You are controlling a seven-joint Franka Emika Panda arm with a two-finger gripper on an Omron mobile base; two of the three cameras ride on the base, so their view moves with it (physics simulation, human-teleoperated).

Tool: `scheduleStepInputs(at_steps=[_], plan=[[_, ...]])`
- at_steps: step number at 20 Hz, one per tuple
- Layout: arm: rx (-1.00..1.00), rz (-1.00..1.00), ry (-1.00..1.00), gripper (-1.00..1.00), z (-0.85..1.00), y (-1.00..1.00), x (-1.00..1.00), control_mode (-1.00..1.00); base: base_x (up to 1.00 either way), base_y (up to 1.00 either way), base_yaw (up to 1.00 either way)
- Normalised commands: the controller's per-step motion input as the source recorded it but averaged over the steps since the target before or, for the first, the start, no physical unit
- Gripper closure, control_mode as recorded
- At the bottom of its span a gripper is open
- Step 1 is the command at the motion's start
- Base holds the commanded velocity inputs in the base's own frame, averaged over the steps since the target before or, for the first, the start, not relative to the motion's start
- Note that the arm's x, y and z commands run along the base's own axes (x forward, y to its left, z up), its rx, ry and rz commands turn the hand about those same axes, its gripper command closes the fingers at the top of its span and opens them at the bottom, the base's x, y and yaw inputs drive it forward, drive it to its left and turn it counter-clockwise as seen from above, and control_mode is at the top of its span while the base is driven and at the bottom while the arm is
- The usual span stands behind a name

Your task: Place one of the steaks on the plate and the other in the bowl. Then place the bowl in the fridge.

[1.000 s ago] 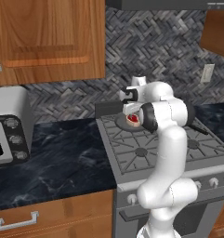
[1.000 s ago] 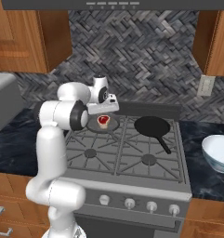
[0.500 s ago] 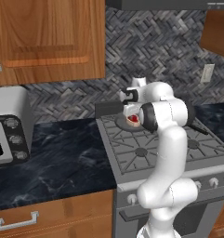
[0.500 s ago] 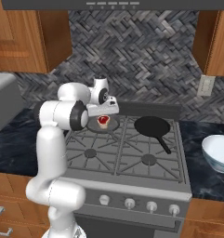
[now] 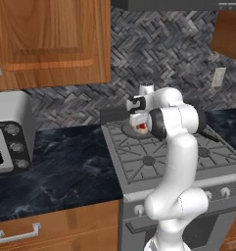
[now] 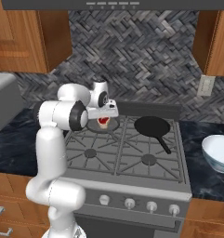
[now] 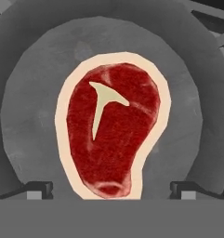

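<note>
Hovering over the back-left burner of the stove (image 6: 132,153), I am at the very start of the job, as far as I can judge: nothing has yet reached its place. Largest first: the white bowl (image 6: 219,153) waits on the dark worktop (image 6: 204,179) to the right of the stove, and I cannot tell whether anything lies in it. A black skillet (image 6: 152,127) sits on the back-right burner. Below me is a grey round pan (image 7: 39,116), and the steak (image 7: 111,137) I am after lies flat in it. My gripper (image 7: 111,189) hangs directly above it, fingers spread wide on either side of the meat, holding nothing. Still ahead: grasping this steak, placing both steaks, then carrying the bowl to the fridge.
</note>
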Motion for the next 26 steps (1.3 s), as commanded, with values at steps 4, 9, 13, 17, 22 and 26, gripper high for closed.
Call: scheduleStepInputs(at_steps=[4, 9, 13, 17, 22, 26], plan=[[0.0, -0.03, 0.0, -1.0, -0.13, 0.04, 0.0, -1.0, 0.0, 0.0, 0.0], [0.0, -0.01, 0.0, -1.0, -0.19, 0.0, 0.04, -1.0, 0.0, 0.0, 0.0], [0.0, 0.0, 0.0, -1.0, -0.22, 0.0, 0.13, -1.0, 0.0, 0.0, 0.0], [0.0, 0.0, 0.0, -1.0, -0.29, 0.0, 0.03, -1.0, 0.0, 0.0, 0.0], [0.0, 0.0, 0.0, -1.0, -0.16, 0.0, 0.08, -1.0, 0.0, 0.0, 0.0], [0.0, 0.0, 0.0, 1.0, -0.04, 0.0, 0.0, -1.0, 0.0, 0.0, 0.0]])
